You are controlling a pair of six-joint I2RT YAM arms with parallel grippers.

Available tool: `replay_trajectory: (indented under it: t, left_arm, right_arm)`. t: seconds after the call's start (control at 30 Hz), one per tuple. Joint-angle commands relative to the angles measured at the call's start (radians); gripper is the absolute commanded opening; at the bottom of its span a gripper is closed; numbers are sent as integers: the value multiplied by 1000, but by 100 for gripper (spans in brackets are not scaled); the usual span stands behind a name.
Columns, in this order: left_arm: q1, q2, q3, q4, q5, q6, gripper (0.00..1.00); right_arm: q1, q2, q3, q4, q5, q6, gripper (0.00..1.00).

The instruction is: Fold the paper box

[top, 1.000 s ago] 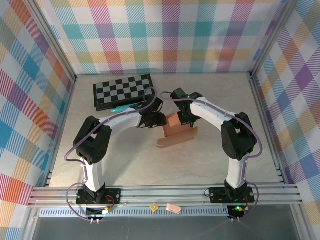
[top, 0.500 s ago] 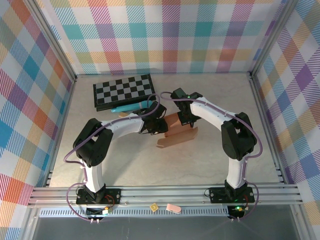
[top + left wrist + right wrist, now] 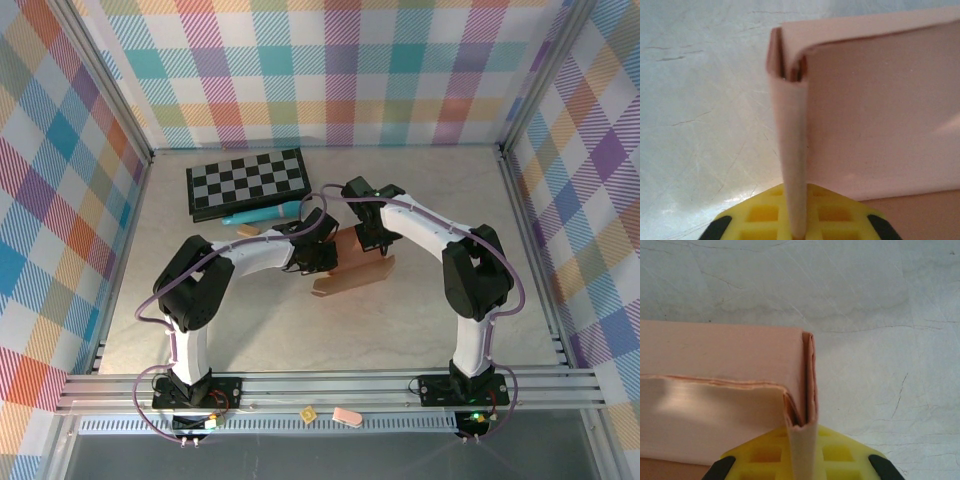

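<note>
Our left tool just swung in and clamped a side wall of the paper box mid-bench, right tool pinching the opposite wall, so we reckon both sides are held for folding.

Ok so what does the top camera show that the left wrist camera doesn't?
Top camera adds: the left arm and right arm meeting at the paper box, the chessboard behind them, and a teal object along its near edge. Left wrist camera adds: a close look at the box's layered corner fold, with a wall running down into the left fingers. Shared: the box on the grey table.
</note>
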Motion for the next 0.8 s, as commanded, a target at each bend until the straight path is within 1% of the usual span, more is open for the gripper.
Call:
replay_trajectory:
  t: [0.0, 0.23, 0.33, 0.4, 0.47, 0.53, 0.6, 0.67, 0.73, 0.77]
  left_arm:
    - [-22, 32, 19, -95, -65, 14, 0]
    - [-54, 68, 99, -238, -168, 8, 0]
    - [-64, 49, 106, -241, -201, 3, 0]
    - [-62, 30, 127, -254, -217, 1, 21]
    - [-63, 3, 151, -265, -231, -1, 34]
    - [-63, -28, 184, -282, -239, -6, 42]
    - [-62, -51, 213, -302, -235, -14, 47]
    - [-58, -70, 229, -321, -214, -27, 50]
    - [-56, -93, 237, -343, -206, -42, 62]
    - [-52, -103, 235, -355, -207, -53, 64]
  right_arm:
    - [5, 6, 22, -16, -1, 13, 0]
    - [7, 6, 28, -17, -1, 17, 0]
    - [7, 5, 26, -20, -3, 25, 0]
    - [7, 0, 19, -18, -5, 34, 0]
    - [7, -7, 9, -13, -4, 42, 0]
    - [7, -18, -3, -7, -8, 51, 0]
    - [7, -24, -11, -3, -10, 60, 0]
    - [7, -28, -19, -1, -13, 74, 0]
    - [7, -31, -27, -2, -15, 90, 0]
    - [6, -35, -31, 1, -17, 97, 0]
